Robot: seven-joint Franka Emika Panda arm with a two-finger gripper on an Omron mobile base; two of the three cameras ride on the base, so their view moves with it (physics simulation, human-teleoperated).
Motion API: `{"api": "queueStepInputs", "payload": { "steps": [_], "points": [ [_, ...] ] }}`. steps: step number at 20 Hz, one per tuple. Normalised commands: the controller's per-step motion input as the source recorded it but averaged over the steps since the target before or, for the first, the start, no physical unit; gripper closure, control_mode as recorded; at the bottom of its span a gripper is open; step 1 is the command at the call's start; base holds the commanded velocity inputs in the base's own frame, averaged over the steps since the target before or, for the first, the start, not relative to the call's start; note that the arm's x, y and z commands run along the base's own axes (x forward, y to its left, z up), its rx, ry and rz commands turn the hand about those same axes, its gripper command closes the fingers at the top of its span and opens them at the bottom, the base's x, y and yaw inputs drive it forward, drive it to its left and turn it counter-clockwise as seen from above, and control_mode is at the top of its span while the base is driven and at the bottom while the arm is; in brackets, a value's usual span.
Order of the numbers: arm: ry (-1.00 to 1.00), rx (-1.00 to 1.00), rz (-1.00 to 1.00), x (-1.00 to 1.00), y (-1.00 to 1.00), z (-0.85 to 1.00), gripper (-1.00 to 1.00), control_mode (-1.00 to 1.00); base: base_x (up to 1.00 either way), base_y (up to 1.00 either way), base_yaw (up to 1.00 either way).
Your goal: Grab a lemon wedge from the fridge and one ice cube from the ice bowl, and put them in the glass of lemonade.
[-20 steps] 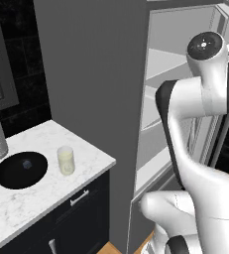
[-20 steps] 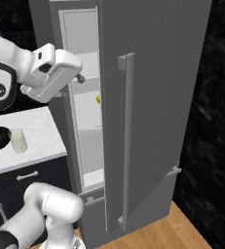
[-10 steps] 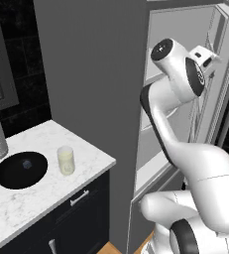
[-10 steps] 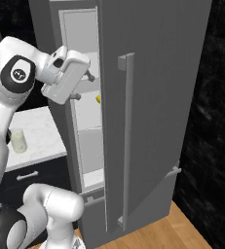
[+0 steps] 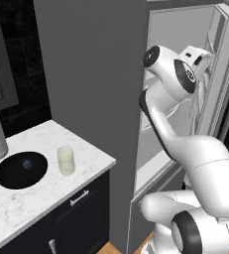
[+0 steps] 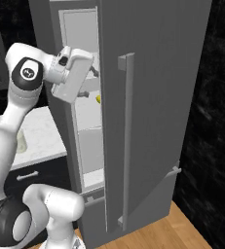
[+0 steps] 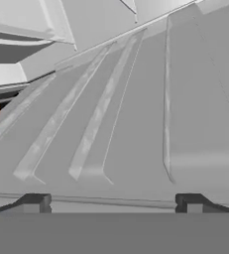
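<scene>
End effector (image 7: 111,201) spread wide, nothing between the tips, up inside the fridge (image 6: 153,73) at the open doorway, facing white ribbed lining. Small yellow shape, likely the wedge (image 6: 98,99), on a shelf just inside the door edge. Left of the fridge on the worktop (image 5: 17,203): glass (image 5: 65,160) nearest, black bowl (image 5: 21,170) beyond with the cube (image 5: 27,163) inside. Nothing grabbed yet; both wedge and cube still to go in the glass.

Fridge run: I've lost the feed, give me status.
Gripper open, empty, up at the open fridge. Small yellow item on a shelf, likely the wedge, not grabbed. Glass and ice bowl waiting on the counter.
</scene>
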Motion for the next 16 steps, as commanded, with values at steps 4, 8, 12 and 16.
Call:
{"api": "queueStepInputs", "payload": {
  "steps": [4,8,12,16],
  "points": [
    [0.00,-0.05,-0.05,0.00,-0.47,-0.02,-1.00,-1.00,0.00,0.00,0.00],
    [0.00,-0.04,-0.08,-0.01,-0.58,-0.02,-1.00,-1.00,0.00,0.00,0.00],
    [0.00,-0.03,-0.08,0.00,-0.57,0.00,-1.00,-1.00,0.00,0.00,0.00],
    [0.00,-0.01,-0.09,-0.09,-0.62,0.00,-1.00,-1.00,0.00,0.00,0.00]
  ]
}}
